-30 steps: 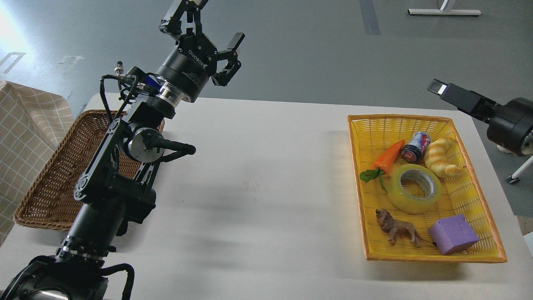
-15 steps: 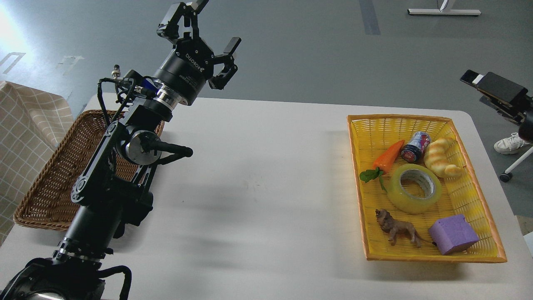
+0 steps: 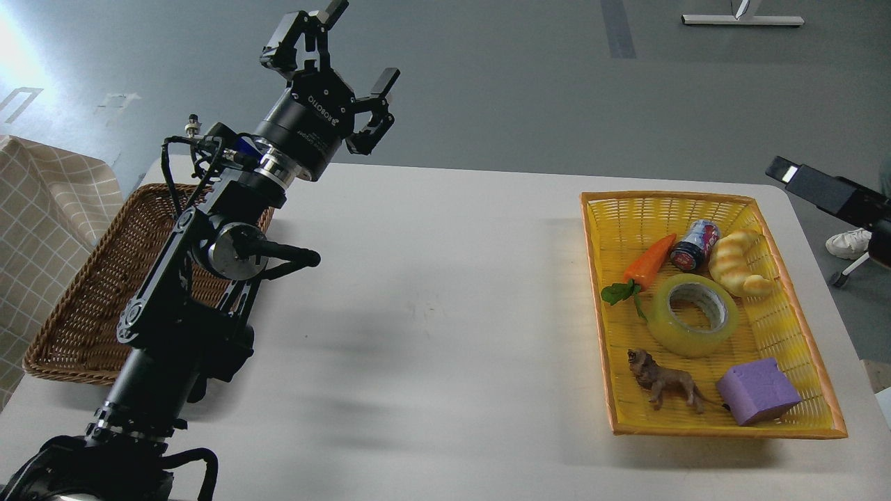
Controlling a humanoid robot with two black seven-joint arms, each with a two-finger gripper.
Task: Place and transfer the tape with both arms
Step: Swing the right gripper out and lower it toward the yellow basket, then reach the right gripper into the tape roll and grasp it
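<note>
The tape [image 3: 694, 314], a yellow translucent roll with a grey-white core, lies flat in the middle of the yellow basket [image 3: 667, 199] on the right of the table. My left gripper [image 3: 356, 43] is open and empty, raised high over the table's far left edge, far from the tape. Only the black tip of my right gripper [image 3: 790, 173] shows at the right edge, beyond the basket's far right corner and above the floor. Its fingers cannot be told apart.
In the yellow basket with the tape are a carrot [image 3: 647, 263], a can [image 3: 695, 244], a croissant [image 3: 738, 263], a toy lion [image 3: 663, 380] and a purple block [image 3: 757, 390]. A brown wicker basket [image 3: 76, 313] lies at the left, under my left arm. A checked cloth [image 3: 35, 209] hangs further left.
My right arm has pulled back to the right, so less of it shows, and its tip now sits lower than half a second ago. My left gripper has shifted slightly left.
</note>
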